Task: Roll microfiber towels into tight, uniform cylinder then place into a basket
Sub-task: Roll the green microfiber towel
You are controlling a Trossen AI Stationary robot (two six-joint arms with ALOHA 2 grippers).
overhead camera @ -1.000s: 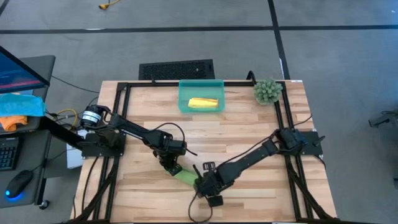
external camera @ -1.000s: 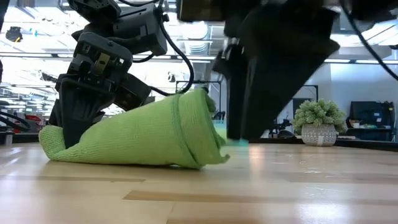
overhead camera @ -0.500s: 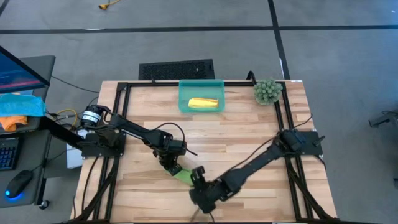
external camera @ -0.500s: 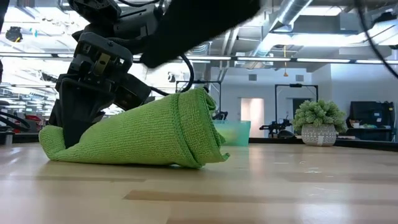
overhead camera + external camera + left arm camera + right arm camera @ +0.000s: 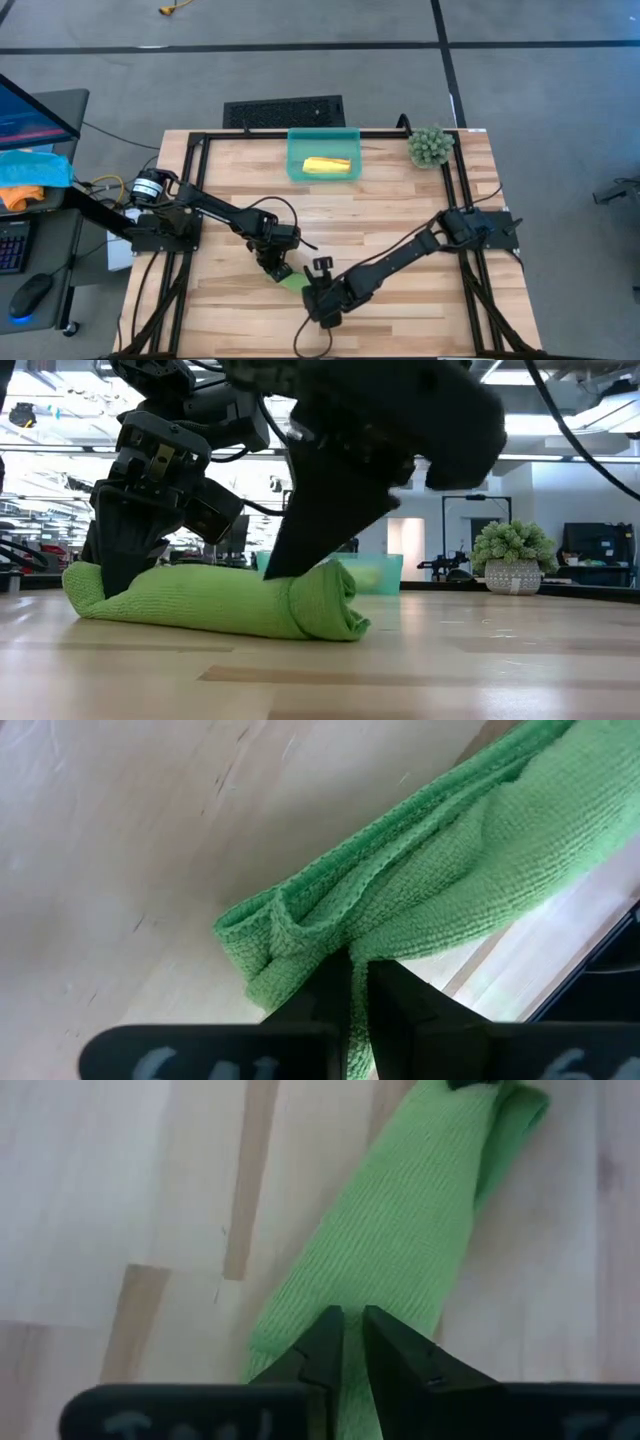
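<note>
The lime green towel (image 5: 215,605) lies rolled into a long bundle on the table's near middle, also visible from above (image 5: 292,283). My left gripper (image 5: 358,992) is shut on its left end (image 5: 85,585). My right gripper (image 5: 352,1342) is closed on its other end (image 5: 330,605), and from above it covers that end (image 5: 305,290). The yellow towel (image 5: 326,166) lies rolled inside the teal basket (image 5: 297,150) at the table's far edge. My left gripper pinches the roll's left end (image 5: 300,955), where several folded layers and hemmed edges bunch together. The fingers slant down from the far left. That end rests on the table. My right gripper grips the roll's right end (image 5: 390,1295) between its nearly closed fingers (image 5: 322,1342). They slant down from the near right, along the roll. This end lies flattened on the table.
A small potted plant (image 5: 430,146) stands at the far right corner. A black vented panel (image 5: 283,110) lies on the floor behind the table. A black frame (image 5: 195,180) runs around the tabletop. Bare wood lies between the roll and the basket.
My right gripper has swung out toward the near edge and come back down onto the green roll's right end. That end stood tall and flared; now it is pressed low and the roll lies nearly level. The left end stayed put.
</note>
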